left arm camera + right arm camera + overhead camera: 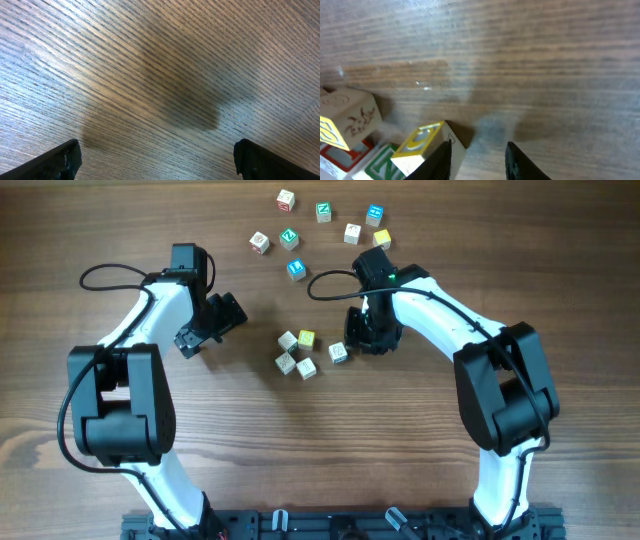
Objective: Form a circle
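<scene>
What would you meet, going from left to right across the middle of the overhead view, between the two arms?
left gripper → cluster of letter cubes → right gripper

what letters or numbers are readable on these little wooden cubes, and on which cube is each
"C" or "G", unsure: yellow-faced wooden cube, right wrist view.
"N", green, cropped, unsure: white cube face at the bottom edge.
Cream cube: a brown drawing, and a yellow letter on its yellow-framed face.
Overhead: letters on the scattered cubes too small to read.
</scene>
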